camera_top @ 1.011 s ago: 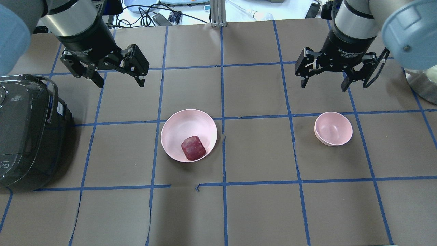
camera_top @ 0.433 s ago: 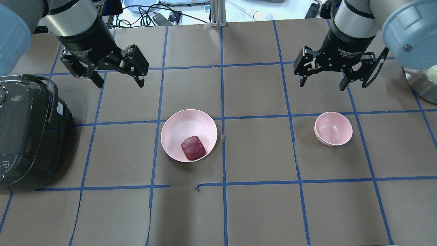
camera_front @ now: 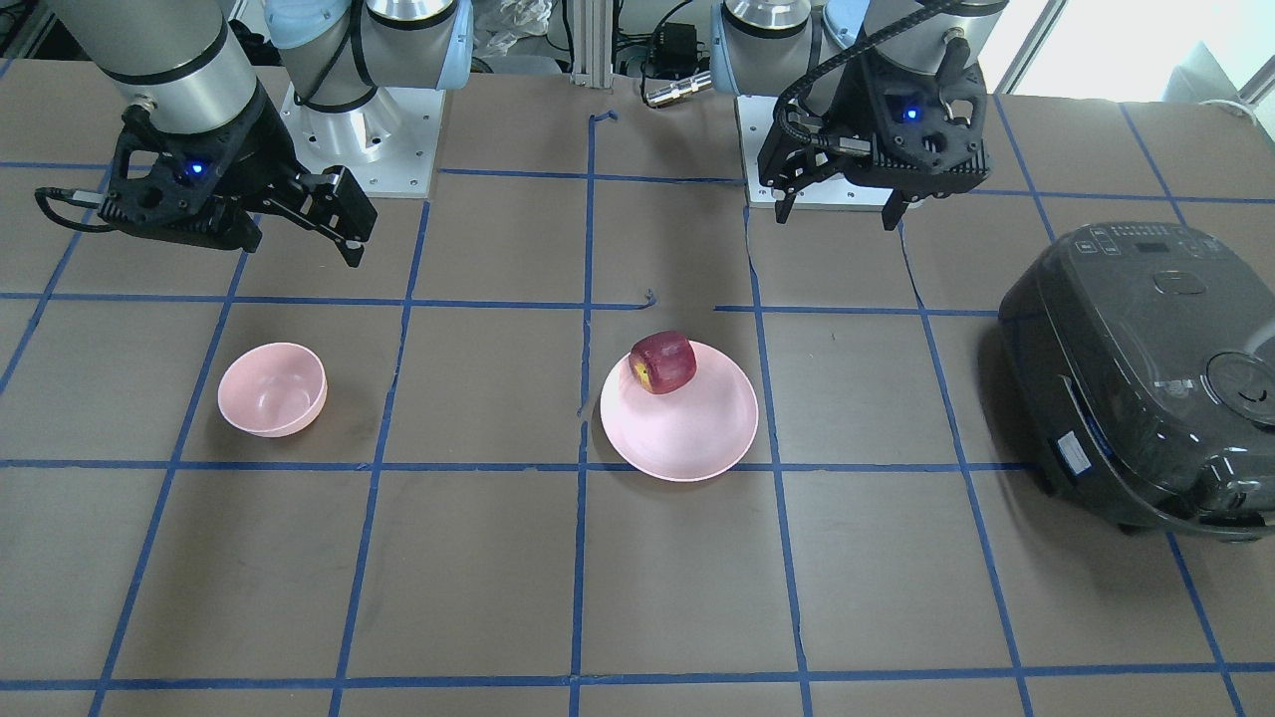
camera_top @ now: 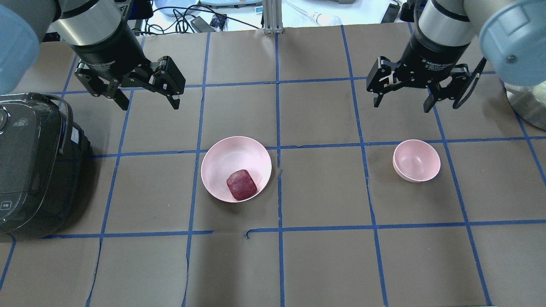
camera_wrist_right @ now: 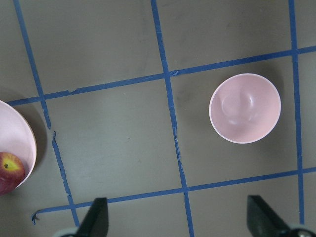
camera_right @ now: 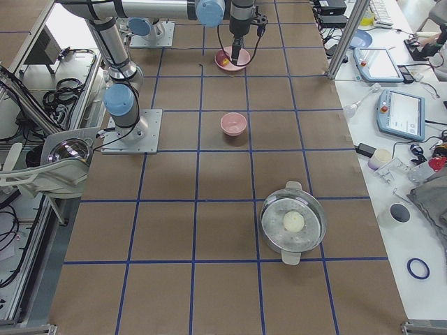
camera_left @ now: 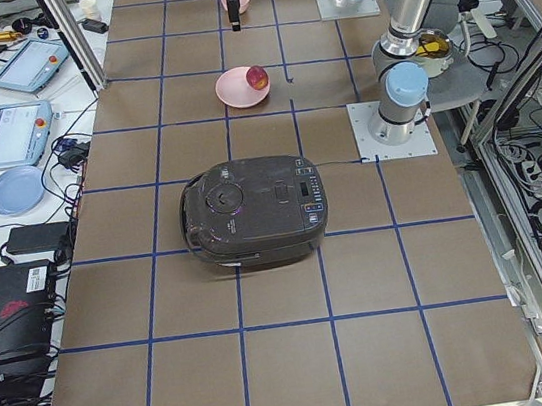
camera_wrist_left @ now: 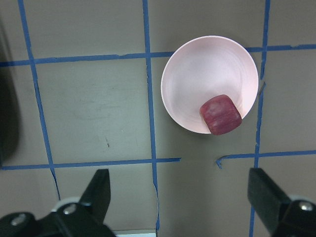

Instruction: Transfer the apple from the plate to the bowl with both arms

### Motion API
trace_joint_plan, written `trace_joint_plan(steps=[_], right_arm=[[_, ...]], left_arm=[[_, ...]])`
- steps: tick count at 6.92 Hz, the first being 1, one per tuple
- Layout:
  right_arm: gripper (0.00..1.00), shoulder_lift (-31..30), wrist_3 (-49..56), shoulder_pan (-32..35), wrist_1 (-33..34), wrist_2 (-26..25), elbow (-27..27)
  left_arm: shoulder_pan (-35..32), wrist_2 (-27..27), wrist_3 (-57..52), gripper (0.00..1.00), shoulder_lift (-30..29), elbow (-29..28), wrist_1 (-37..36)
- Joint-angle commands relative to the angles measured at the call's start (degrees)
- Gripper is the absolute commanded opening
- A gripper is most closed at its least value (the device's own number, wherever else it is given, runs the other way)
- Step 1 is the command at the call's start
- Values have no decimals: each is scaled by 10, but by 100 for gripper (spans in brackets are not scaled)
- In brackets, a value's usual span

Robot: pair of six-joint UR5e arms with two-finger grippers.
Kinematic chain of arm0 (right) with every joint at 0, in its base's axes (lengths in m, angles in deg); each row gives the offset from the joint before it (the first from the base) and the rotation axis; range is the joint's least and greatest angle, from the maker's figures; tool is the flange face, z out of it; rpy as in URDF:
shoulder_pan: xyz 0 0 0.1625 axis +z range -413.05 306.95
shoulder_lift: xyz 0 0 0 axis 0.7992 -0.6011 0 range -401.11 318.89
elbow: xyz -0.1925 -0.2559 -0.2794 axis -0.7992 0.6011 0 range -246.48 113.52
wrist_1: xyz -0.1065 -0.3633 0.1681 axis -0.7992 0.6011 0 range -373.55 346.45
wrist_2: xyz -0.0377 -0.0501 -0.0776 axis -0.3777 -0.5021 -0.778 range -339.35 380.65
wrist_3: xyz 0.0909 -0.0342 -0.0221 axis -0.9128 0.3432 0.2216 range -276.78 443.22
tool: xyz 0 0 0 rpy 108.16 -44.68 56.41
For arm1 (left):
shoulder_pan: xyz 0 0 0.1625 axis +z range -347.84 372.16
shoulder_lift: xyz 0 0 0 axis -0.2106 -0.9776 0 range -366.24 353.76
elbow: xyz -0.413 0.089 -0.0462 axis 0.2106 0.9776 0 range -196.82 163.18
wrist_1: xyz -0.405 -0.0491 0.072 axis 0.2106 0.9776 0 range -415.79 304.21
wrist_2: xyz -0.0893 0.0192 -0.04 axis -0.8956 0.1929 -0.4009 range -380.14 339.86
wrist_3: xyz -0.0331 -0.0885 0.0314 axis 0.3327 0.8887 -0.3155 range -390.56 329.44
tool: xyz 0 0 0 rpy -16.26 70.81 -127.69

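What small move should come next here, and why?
Probably move the open left gripper toward and above the small dark red apple: it sits untouched near the edge of the wide pale pink plate, nearer that arm, and the small pink bowl is empty.

Apple (camera_top: 242, 184): small, dark red, blocky, lying on its side with the yellow patch turned toward the bowl, resting in the plate's robot-near right part, close to the rim. Plate (camera_top: 230, 155): wide, shallow, glossy pale pink, flat on the table just left of centre. Bowl (camera_top: 416, 160): small, deep, same pink, upright with mouth up, well apart to the right, level with the plate.
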Motion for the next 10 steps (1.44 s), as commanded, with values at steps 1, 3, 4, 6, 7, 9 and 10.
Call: trace_joint_plan(steps=[1,3,4,6,7,9,10], right_arm=[[100,1,1,1,1,7,-1],[100,0,3,1,0,7,-1],[100,3,6,0,2,8,-3],[100,-1,4,-1,2,8,2],[100,-1,5,0,0,15,3],[100,-1,5,-1,1,20,4],[100,-1,5,-1,1,21,1]], left_arm=[[0,0,0,100,0,0,1],[0,0,0,100,0,0,1],[0,0,0,100,0,0,1],[0,1,0,100,1,0,1],[0,0,0,100,0,0,1],[0,1,0,100,1,0,1],[0,1,0,100,1,0,1]])
